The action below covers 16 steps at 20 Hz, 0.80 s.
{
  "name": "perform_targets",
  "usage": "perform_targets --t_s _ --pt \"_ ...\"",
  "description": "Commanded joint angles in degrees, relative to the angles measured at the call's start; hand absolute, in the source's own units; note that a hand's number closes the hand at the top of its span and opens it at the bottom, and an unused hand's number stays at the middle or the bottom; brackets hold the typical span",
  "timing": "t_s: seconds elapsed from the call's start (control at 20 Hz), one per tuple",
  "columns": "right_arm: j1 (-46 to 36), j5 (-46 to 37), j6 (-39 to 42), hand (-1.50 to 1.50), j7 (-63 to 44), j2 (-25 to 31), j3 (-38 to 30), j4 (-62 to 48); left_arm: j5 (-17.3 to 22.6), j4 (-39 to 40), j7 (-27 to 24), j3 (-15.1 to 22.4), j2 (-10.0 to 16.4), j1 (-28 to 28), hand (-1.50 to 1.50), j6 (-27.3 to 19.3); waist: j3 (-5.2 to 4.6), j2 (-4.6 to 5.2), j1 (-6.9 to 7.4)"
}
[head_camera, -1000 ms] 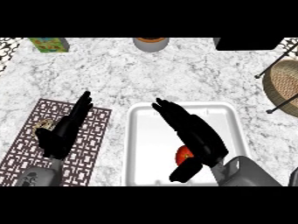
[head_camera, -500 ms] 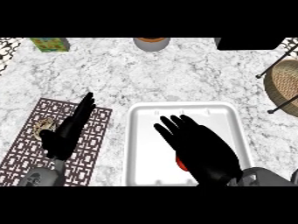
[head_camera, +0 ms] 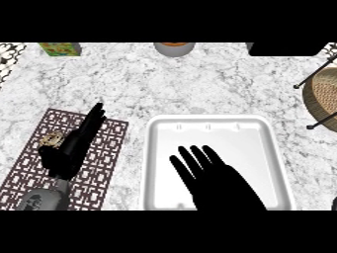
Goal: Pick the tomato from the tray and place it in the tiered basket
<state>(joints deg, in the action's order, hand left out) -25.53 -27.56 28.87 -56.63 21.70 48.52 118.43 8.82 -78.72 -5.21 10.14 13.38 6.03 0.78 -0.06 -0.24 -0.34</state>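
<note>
My right hand [head_camera: 218,182] lies flat over the near half of the white tray [head_camera: 209,129], fingers straight and spread, pointing away from me. The tomato does not show; the hand covers the spot where it lay. The tiered basket [head_camera: 334,90], woven wicker on a dark wire frame, stands at the right edge of the counter, well clear of the hand. My left hand [head_camera: 74,145] rests open over the patterned mat [head_camera: 32,168] at the left, fingers straight.
A small round brownish object [head_camera: 52,140] lies on the mat beside the left hand. At the back edge stand a green box [head_camera: 60,48] and a grey pot [head_camera: 175,48]. A dark object [head_camera: 286,48] sits at the back right.
My right hand has slid toward me and down over the tray, covering the red tomato that showed by its palm earlier. The left hand has stayed in place.
</note>
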Motion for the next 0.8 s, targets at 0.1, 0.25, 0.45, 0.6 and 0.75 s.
perform_targets --t_s 0.1,0.25,0.45,0.6,0.75 --pt "1.29 -6.24 3.03 -1.5 -5.27 0.23 0.92 -5.5 -0.1 -1.71 2.01 -0.22 -0.58 0.2 0.0 -0.09 0.04 0.14 0.4" --pt "5.65 -10.05 0.28 -1.5 -3.55 -0.22 3.62 -8.73 -2.44 2.54 -2.04 0.74 -2.83 0.26 0.0 -1.11 0.03 0.26 -0.03" --pt "8.51 -12.71 -0.51 -1.5 -1.02 -4.65 2.28 -12.07 -2.14 0.9 -1.17 -0.3 -2.14 -0.48 0.0 0.88 0.05 0.23 0.34" --pt "10.82 -16.21 -2.29 -1.5 6.79 -3.26 0.12 -14.61 -2.3 -1.13 1.5 -1.83 -1.4 0.5 0.0 1.87 0.07 0.21 0.39" --pt "10.18 -18.92 -2.27 -1.5 8.97 -3.39 -3.18 -16.79 -3.15 -0.52 0.72 -2.3 -3.37 1.22 0.0 0.59 0.06 0.23 0.37"
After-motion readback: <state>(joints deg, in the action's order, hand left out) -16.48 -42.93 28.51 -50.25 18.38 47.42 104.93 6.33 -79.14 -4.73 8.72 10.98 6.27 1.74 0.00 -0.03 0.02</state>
